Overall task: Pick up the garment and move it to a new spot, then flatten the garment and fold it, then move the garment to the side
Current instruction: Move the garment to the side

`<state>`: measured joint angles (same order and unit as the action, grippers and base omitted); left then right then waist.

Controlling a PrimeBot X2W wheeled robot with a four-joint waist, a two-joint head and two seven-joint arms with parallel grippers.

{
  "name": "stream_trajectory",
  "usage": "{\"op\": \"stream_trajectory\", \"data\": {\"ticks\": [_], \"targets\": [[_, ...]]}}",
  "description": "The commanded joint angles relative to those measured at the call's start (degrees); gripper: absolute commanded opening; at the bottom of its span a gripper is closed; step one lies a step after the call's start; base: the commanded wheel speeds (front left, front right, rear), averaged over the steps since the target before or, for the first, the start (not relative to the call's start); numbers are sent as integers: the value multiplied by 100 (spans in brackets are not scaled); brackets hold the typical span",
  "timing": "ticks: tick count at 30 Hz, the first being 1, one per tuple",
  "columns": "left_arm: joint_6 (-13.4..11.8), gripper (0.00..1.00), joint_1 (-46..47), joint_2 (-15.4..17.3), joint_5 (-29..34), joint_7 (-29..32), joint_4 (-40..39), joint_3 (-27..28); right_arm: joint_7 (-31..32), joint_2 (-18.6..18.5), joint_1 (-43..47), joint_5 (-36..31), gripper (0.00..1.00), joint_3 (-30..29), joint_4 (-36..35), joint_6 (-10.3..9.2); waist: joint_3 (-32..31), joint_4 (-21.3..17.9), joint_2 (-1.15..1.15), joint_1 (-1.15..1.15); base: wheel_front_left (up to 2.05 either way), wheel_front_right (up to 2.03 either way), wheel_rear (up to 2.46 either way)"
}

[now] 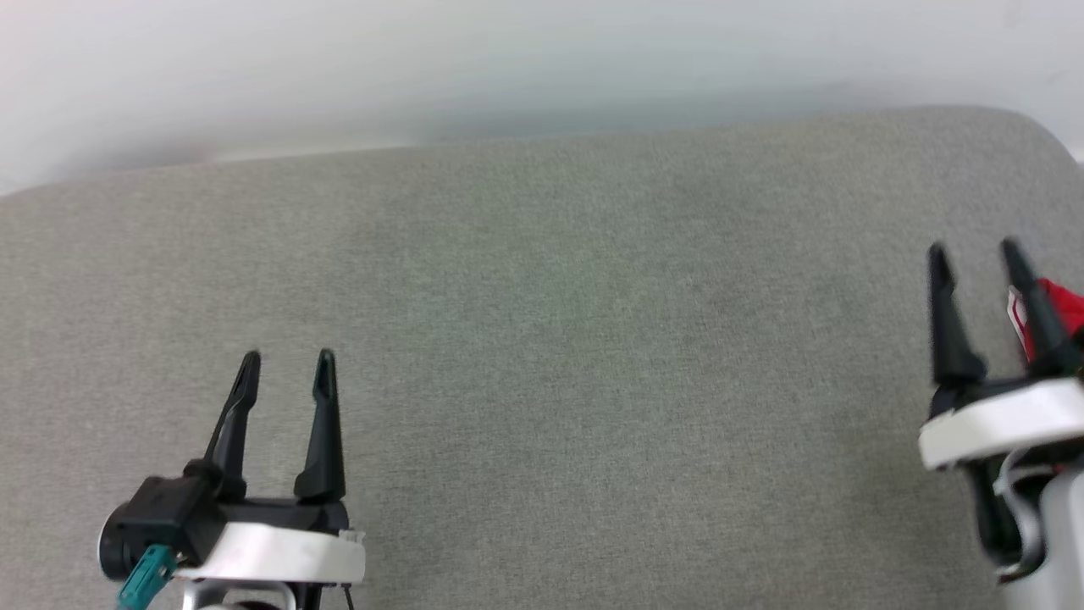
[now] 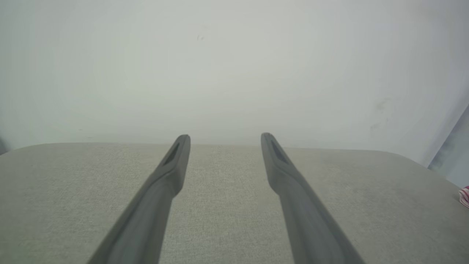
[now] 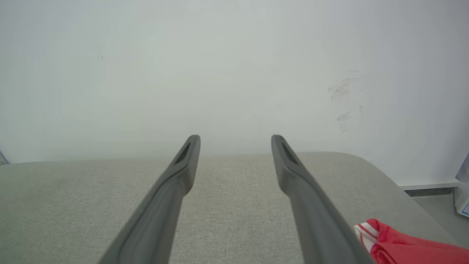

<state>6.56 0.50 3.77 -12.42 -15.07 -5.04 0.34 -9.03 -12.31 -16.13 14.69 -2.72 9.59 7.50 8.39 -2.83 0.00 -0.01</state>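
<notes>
garment [image 1: 1063, 313] – lay bunched, red with white trim, at right edge of grey cushion [image 1: 542, 339], just beside right gripper [image 1: 972, 248], ungrasped | right gripper – held fingers spread, nothing between | left gripper [image 1: 289, 356] – sat near left, well apart from garment, fingers parted and empty | white wall [image 1: 508, 59] – stood beyond far edge

Bright red garment [image 3: 403, 249] with red-white striped trim, grey fabric surface [image 1: 542, 339], black fingers [image 1: 324, 432], white wall [image 1: 508, 59]
</notes>
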Motion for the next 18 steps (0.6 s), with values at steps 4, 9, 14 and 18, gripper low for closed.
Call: {"op": "stream_trajectory", "data": {"ticks": [4, 9, 14, 18], "targets": [[1, 100, -240, -50, -14, -12, 12, 135, -331, 415, 517, 103, 100, 48, -161, -2, -171, 92, 0, 1, 0, 0, 0], [44, 100, -362, -74, -73, -12, 147, 274, -541, 656, 861, -36, 100, 290, -67, -2, -233, 60, 0, 1, 0, 0, 0], [79, 100, -395, -89, -72, -12, 283, 328, -610, 861, 976, 5, 100, 398, 10, -2, -291, 59, 0, 1, 0, 0, 0], [77, 100, -405, -92, -120, -12, 371, 325, -611, 907, 1035, 5, 100, 437, -88, -2, -322, 55, 0, 1, 0, 0, 0]]}}
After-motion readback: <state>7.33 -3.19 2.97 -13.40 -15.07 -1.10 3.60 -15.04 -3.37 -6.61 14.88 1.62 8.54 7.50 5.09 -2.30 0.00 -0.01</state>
